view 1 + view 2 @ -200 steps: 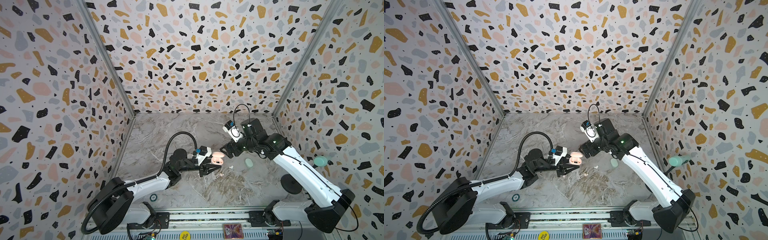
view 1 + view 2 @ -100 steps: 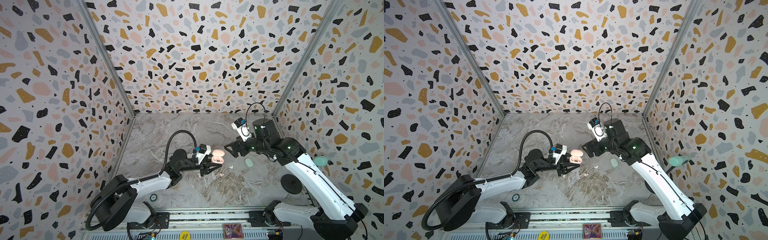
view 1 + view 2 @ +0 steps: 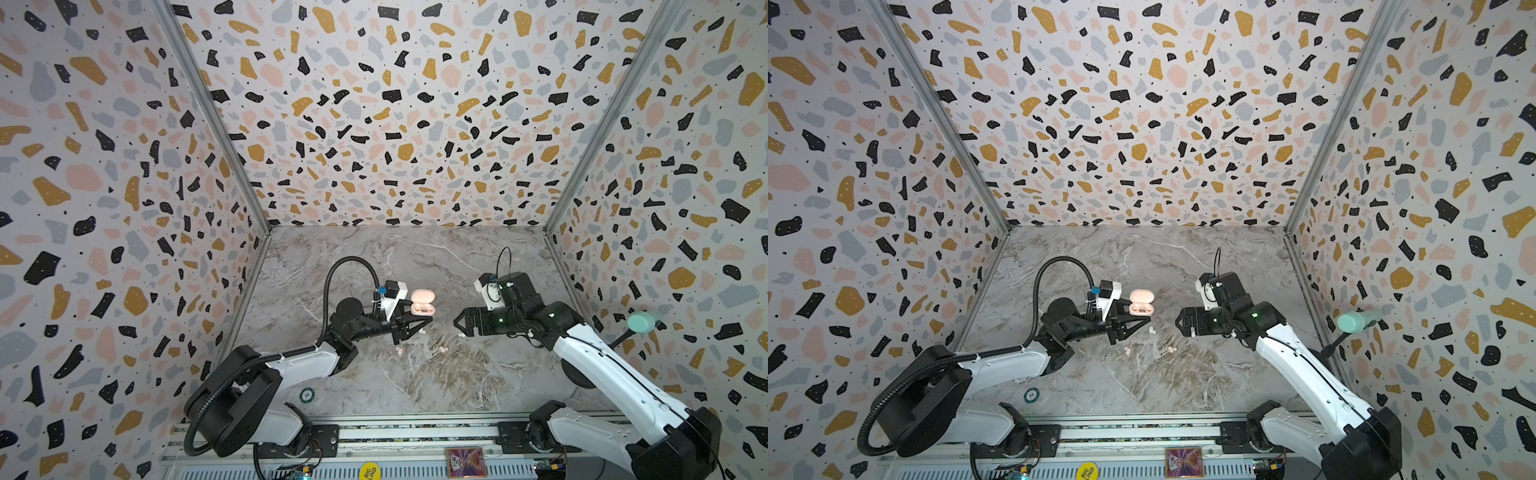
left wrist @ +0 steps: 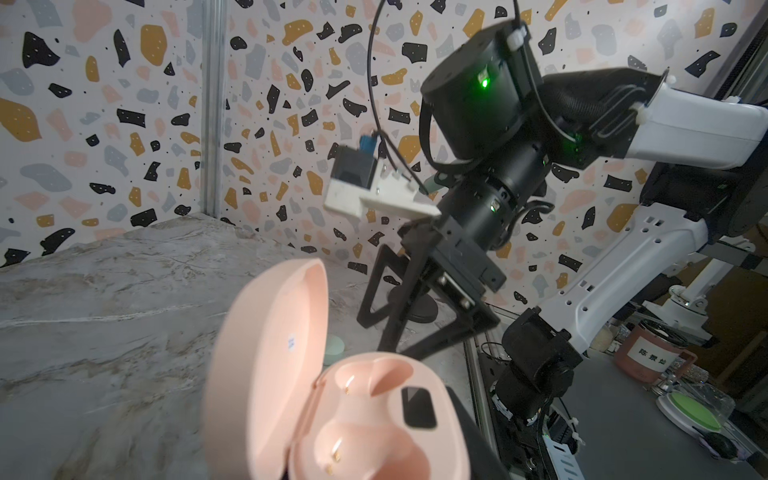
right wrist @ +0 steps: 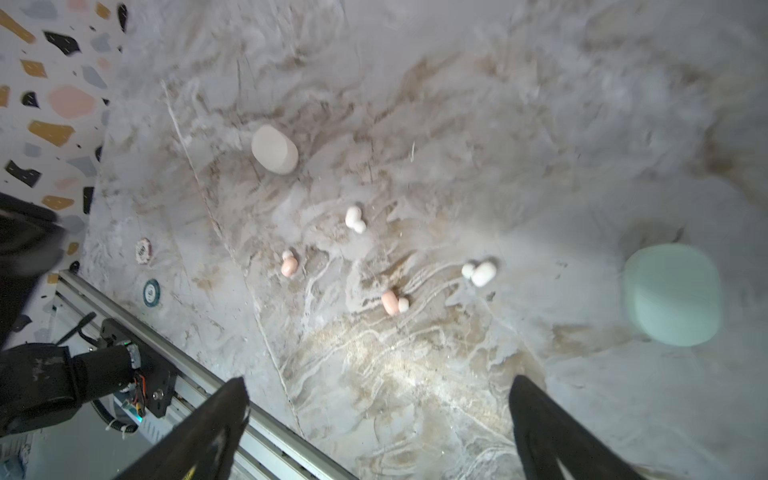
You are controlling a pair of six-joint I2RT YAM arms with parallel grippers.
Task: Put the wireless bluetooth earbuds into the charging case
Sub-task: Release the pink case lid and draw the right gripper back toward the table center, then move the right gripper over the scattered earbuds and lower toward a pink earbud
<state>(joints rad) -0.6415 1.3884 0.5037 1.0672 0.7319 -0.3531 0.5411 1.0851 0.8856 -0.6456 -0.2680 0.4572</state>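
Note:
My left gripper [image 3: 415,319] is shut on the pink charging case [image 3: 422,307], holding it above the table with its lid up. Both sockets of the pink charging case [image 4: 374,415] are empty in the left wrist view. On the marble below lie two pink earbuds [image 3: 399,351] [image 3: 441,350] and two white earbuds [image 3: 422,331] [image 3: 461,333]. They show again as pink earbuds [image 5: 289,264] [image 5: 390,302] and white earbuds [image 5: 354,219] [image 5: 480,271]. My right gripper [image 3: 459,324] [image 5: 378,419] hangs open and empty right of the case, above the earbuds.
A closed mint case [image 5: 673,295] [image 4: 334,349] lies beside the white earbuds. A closed white case [image 5: 274,149] rests farther off. A mint object on a black stand [image 3: 640,322] sits by the right wall. The metal rail [image 3: 374,432] runs along the front edge.
My right wrist has swung right and lower toward the front, and its jaws have spread a little wider. The left gripper and the pink case have moved a little to the left and slightly back.

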